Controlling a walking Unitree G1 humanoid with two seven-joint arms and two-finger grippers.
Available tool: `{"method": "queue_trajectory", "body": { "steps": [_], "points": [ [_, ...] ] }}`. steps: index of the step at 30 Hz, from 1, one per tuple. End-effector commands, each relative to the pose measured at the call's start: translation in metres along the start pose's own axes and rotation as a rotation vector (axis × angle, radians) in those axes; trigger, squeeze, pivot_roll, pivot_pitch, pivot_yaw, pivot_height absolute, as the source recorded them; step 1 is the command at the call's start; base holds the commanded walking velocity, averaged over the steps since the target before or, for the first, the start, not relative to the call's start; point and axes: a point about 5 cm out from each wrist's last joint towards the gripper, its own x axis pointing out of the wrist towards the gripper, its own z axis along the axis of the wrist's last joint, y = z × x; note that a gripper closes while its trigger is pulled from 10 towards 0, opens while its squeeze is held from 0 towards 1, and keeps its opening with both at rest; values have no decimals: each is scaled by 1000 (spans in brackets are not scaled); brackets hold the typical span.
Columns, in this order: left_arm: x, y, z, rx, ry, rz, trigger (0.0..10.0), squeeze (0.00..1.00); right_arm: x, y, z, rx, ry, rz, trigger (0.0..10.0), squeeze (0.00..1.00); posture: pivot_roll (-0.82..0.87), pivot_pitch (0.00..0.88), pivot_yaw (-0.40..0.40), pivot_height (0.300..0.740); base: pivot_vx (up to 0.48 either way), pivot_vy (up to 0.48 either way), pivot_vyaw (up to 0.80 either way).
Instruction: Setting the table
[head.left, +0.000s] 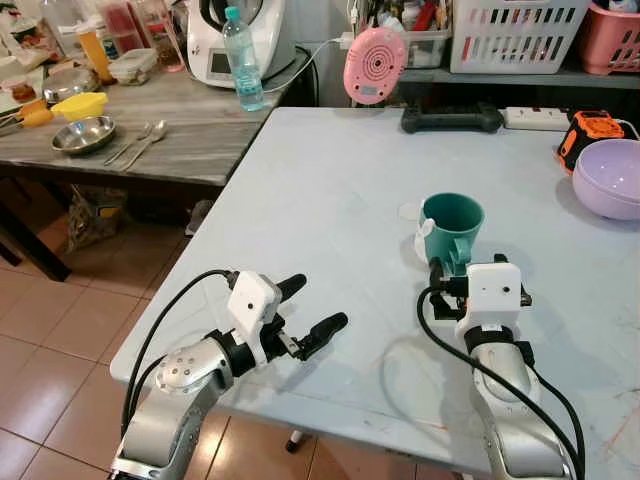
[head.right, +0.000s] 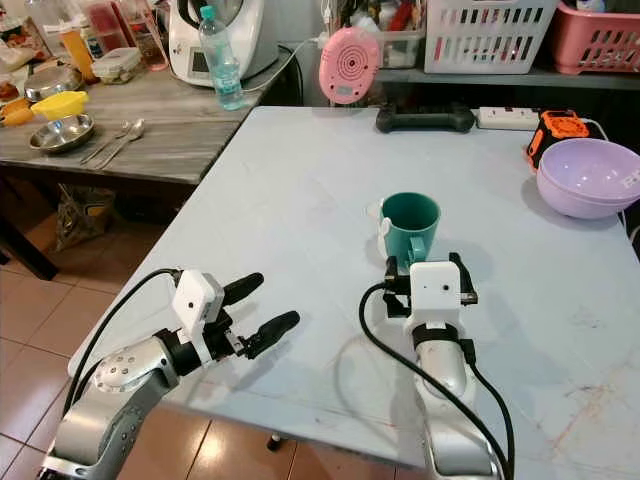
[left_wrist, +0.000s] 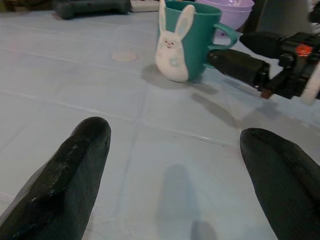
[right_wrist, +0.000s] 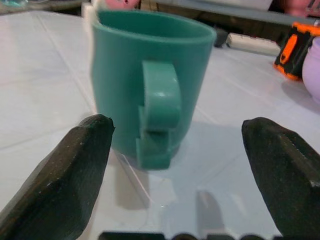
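Note:
A teal mug (head.left: 452, 222) with a white bunny figure (left_wrist: 172, 47) on its side stands upright near the middle of the pale blue table (head.left: 340, 180). Its handle (right_wrist: 160, 112) faces me. My right gripper (head.left: 455, 268) is open just in front of the mug, low over the table, with one finger (right_wrist: 75, 170) on each side of the handle and not touching it. My left gripper (head.left: 318, 303) is open and empty near the table's front left edge, pointing toward the mug. A purple bowl (head.left: 610, 175) sits at the table's right edge.
A grey side table (head.left: 190, 130) on the left carries a steel bowl (head.left: 83, 134), spoons (head.left: 140, 143) and a water bottle (head.left: 243, 60). At the back are a pink round device (head.left: 374, 65), a black bar (head.left: 452, 118), an orange tool (head.left: 590, 130) and baskets (head.left: 515, 35).

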Motion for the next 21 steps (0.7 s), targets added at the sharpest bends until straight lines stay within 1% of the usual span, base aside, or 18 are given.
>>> {"method": "queue_trajectory", "body": {
  "steps": [1, 2, 5, 8, 10, 11, 12, 13, 14, 15, 16, 17, 21],
  "points": [
    [0, -2, 2, -2, 3, -34, 10000, 0, 5, 0, 3, 18, -11, 5, 10000, 0, -111, 90, 95, 740, 0, 0, 0],
    [0, -2, 3, -6, 5, -47, 10000, 0, 8, 1, 5, 20, -15, 8, 10000, 0, -111, 88, 93, 740, 0, 0, 0],
    [2, -6, 2, -57, 7, -94, 10000, 0, 14, 4, 7, 22, -27, 27, 10000, 0, -108, 81, 85, 740, 0, 0, 0],
    [2, -6, 2, -58, 8, -97, 10000, 0, 16, 4, 7, 24, -30, 32, 10000, 0, -108, 81, 85, 740, 0, 0, 0],
    [2, -6, 2, -67, 6, -102, 10000, 0, 20, 8, 9, 22, -39, 48, 10000, 0, -111, 80, 86, 740, 0, 0, 0],
    [2, -7, 2, -74, 3, -107, 10000, 0, 22, 11, 10, 24, -42, 57, 9294, 0, -112, 78, 86, 740, 0, 0, 0],
    [3, -7, 3, -79, 1, -111, 10000, 0, 23, 12, 10, 25, -45, 62, 9294, 0, -112, 77, 85, 740, 0, 0, 0],
    [3, -7, 3, -82, -3, -115, 10000, 0, 24, 14, 11, 27, -45, 68, 4235, 0, -111, 76, 85, 740, 0, 0, 0],
    [4, -7, 4, -83, -6, -117, 10000, 0, 25, 16, 11, 28, -47, 74, 3804, 0, -111, 76, 85, 740, 0, 0, 0],
    [4, -7, 4, -83, -8, -118, 10000, 0, 25, 17, 12, 29, -48, 77, 2039, 0, -111, 77, 84, 740, 0, 0, 0],
    [4, -7, 4, -83, -8, -118, 10000, 0, 25, 17, 12, 29, -48, 77, 2039, 0, -111, 77, 84, 740, 0, 0, 0],
    [5, -6, 5, -83, -12, -122, 10000, 0, 25, 19, 12, 33, -50, 84, 0, 0, -111, 77, 84, 740, 0, 0, 0],
    [7, -6, 8, -86, -21, -127, 10000, 0, 25, 24, 14, 38, -55, 97, 0, 0, -111, 76, 84, 740, 0, 0, 0]
  ]
}}
